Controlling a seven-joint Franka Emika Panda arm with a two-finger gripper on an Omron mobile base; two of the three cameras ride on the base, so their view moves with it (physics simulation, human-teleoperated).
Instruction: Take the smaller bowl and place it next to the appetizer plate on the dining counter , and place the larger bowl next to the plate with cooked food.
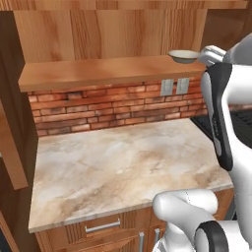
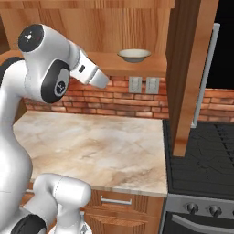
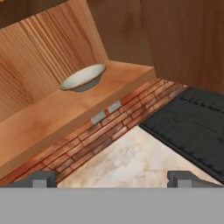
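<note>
One shallow smaller bowl (image 3: pixel 83 77) sits upright on the wooden shelf (image 3: pixel 52 118), above and farther back than the fully open, empty gripper (image 3: pixel 112 179), slightly to its left.

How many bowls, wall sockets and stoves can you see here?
Bowls: 1, the smaller bowl on the wooden shelf
Wall sockets: 2, and on the brick wall
Stoves: 1, the black stove
Total: 4
</note>
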